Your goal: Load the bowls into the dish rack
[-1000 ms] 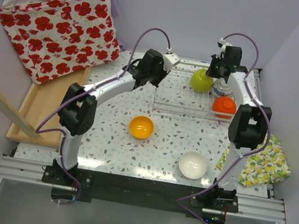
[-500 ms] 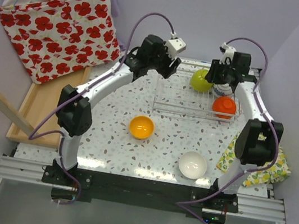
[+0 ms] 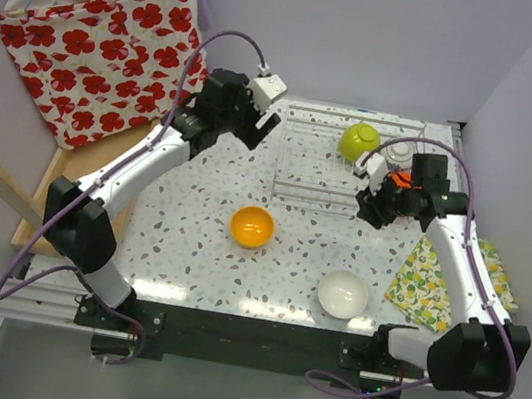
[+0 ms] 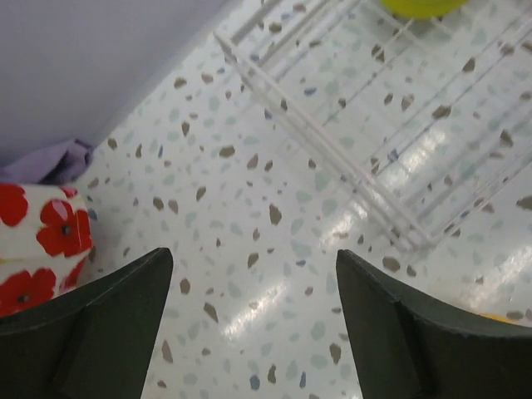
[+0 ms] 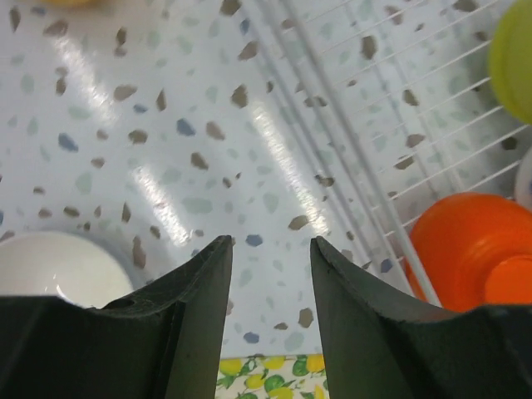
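The left gripper (image 4: 253,274) has its jaws spread wide and holds nothing; bare table (image 4: 208,208) shows through the gap. The dish rack (image 4: 320,141) lies ahead and to the right of these jaws, with a lime green bowl (image 4: 420,7) in it. The right gripper (image 5: 270,249) has its jaws partly apart and empty. A red-orange bowl (image 5: 457,241) sits in the rack to their right. A white bowl (image 5: 50,270) stands on the table to their left. An orange-yellow bowl (image 3: 252,226) stands outside the rack, well apart from both sets of jaws.
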### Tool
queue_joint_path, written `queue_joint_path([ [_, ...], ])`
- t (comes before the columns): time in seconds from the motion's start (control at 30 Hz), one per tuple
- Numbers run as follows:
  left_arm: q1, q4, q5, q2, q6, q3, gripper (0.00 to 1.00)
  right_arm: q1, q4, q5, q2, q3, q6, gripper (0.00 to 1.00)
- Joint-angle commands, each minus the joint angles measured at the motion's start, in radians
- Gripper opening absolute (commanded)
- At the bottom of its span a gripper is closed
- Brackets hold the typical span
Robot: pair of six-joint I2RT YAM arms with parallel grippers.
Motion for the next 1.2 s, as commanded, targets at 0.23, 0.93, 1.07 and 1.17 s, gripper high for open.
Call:
queue_joint_path([
  [0.23, 0.066, -0.169, 0.083, -0.17, 0.203, -0.358, 0.8, 0.226, -0.014, -0.061, -0.096, -0.088, -0.159, 0.48],
  [0.93, 0.379, -0.282, 0.012, -0.236, 0.033, -0.504, 0.82, 0.745, 0.176, 0.107, 0.409, 0.197, -0.099, 0.5],
  [1.07, 0.423, -0.292, 0.017, -0.323, 0.037, -0.548, 0.82, 0.769, 0.181, 0.121, 0.463, 0.201, -0.134, 0.49],
  [1.17, 0.437, -0.288, 0.037, -0.358, 0.03, -0.577, 0.82, 0.791, 0.178, 0.135, 0.496, 0.199, -0.145, 0.49],
])
